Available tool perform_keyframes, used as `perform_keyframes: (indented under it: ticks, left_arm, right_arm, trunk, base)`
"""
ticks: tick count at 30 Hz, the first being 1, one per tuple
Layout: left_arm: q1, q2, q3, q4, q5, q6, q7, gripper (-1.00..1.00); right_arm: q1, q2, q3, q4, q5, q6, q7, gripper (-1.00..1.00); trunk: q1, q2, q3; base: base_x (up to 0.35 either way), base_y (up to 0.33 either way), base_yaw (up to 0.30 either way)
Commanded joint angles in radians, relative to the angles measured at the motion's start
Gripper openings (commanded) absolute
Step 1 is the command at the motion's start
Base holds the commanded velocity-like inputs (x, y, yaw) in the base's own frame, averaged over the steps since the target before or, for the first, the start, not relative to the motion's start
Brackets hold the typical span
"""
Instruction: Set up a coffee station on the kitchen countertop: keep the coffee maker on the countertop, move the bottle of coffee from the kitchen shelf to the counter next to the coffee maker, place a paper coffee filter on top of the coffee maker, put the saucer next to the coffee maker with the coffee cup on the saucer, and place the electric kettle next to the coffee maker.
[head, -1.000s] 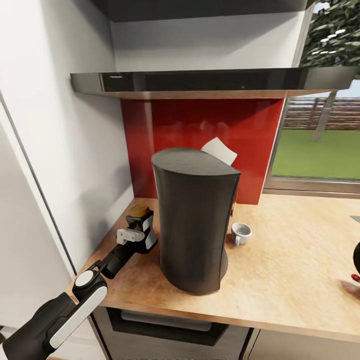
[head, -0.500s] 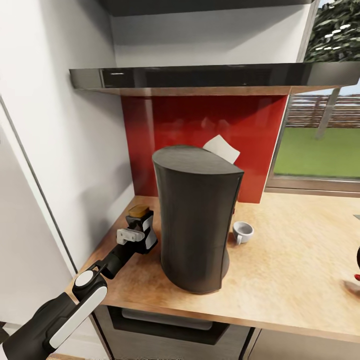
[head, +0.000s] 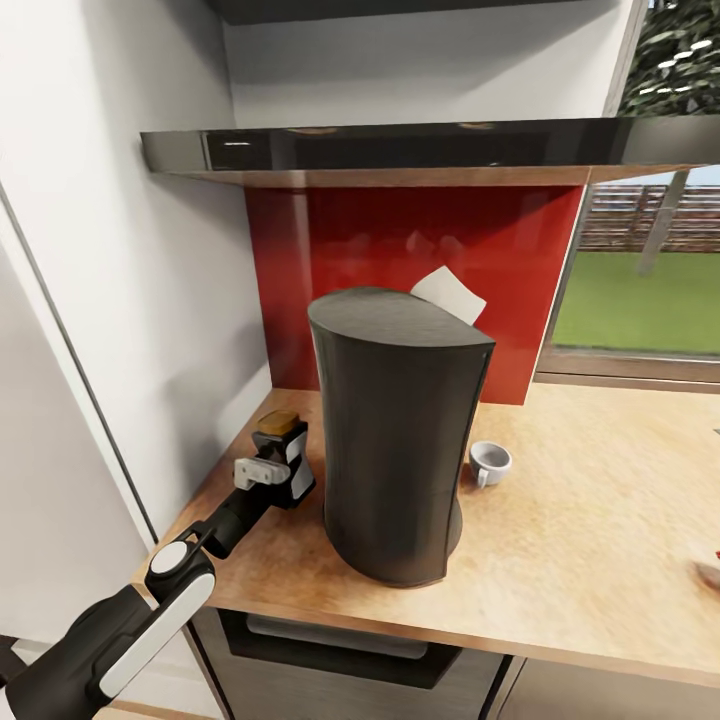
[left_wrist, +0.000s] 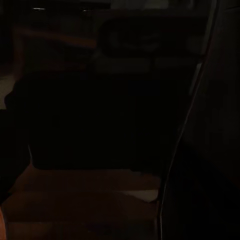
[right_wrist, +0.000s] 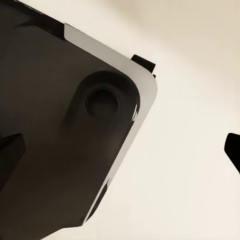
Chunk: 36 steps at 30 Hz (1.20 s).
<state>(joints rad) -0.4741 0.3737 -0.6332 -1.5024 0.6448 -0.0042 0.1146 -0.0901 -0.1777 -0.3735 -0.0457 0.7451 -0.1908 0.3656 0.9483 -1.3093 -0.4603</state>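
- Since the earlier frames the whole head view has shifted a little: the camera has moved, so the dark kettle part at the right border is now gone from the frame. The arm and the things on the surface keep their places.
- At the lower left of the frame, the left gripper (head: 283, 462) is on the bottle of coffee (head: 280, 424). Its fingers look pinched on the white-label body under the golden cap, and the bottle seems to stand on the kitchen countertop (head: 560, 540), near the white wall.
- I judge that the step in hand is setting the bottle down just beside the coffee maker (head: 395, 430). The next move would be to spread the fingers and draw the arm back toward the front edge.
- Room is tight there: wall on one side, the machine on the other, so the way out should be straight.
- In the center, the paper coffee filter (head: 449, 294) shows behind the flat top of the machine, under the kitchen shelf (head: 420, 150).
- To the right of the center, the coffee cup (head: 489, 461) stands alone; beyond it the surface is open and wide.
- For the right gripper, I cannot tell the state of its fingers.
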Motion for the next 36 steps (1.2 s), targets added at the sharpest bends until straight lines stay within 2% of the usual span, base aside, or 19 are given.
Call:
perform_keyframes:
  ticks: [1, 6, 14, 17, 22, 24, 36]
  left_arm:
    - [-0.001, 0.001, -0.005, -0.001, -0.002, 0.0, 0.008, -1.0]
    - [-0.001, 0.001, -0.007, -0.001, -0.032, 0.0, 0.008, -1.0]
    - [-0.001, 0.001, -0.009, 0.003, -0.04, -0.002, 0.008, -1.0]
    - [-0.001, -0.01, -0.014, 0.013, -0.046, -0.002, 0.008, -1.0]
    - [-0.001, -0.027, -0.016, 0.037, -0.105, -0.003, 0.008, -1.0]
    - [-0.001, -0.031, -0.016, 0.042, -0.114, -0.003, 0.008, -1.0]
    - [-0.001, -0.044, -0.014, 0.049, -0.123, -0.003, 0.008, -1.0]
  right_arm:
    - [0.0, 0.0, -0.008, 0.0, 0.008, -0.003, 0.004, 1.0]
    - [0.0, 0.0, -0.008, 0.0, 0.008, -0.003, 0.004, 1.0]
    - [0.0, 0.0, -0.008, 0.0, 0.008, -0.003, 0.004, 1.0]
    - [0.0, 0.0, -0.008, 0.0, 0.008, -0.003, 0.004, 1.0]
    - [0.0, 0.0, -0.008, 0.0, 0.008, -0.003, 0.004, 1.0]
    - [0.0, 0.0, -0.008, 0.0, 0.008, -0.003, 0.004, 1.0]
    - [0.0, 0.0, -0.008, 0.0, 0.008, -0.003, 0.004, 1.0]
  trunk:
    - [0.0, -0.001, -0.001]
    - [0.0, -0.001, -0.003]
    - [0.0, -0.001, -0.006]
    - [0.0, -0.001, -0.006]
    - [0.0, -0.001, -0.006]
    - [0.0, -0.001, -0.006]
    - [0.0, -0.001, -0.006]
  base:
    - [0.0, 0.0, 0.001]
    - [0.0, 0.0, 0.0]
    - [0.0, 0.0, 0.0]
    - [0.0, 0.0, 0.0]
    - [0.0, 0.0, 0.0]
    - [0.0, 0.0, 0.0]
    - [0.0, 0.0, 0.0]
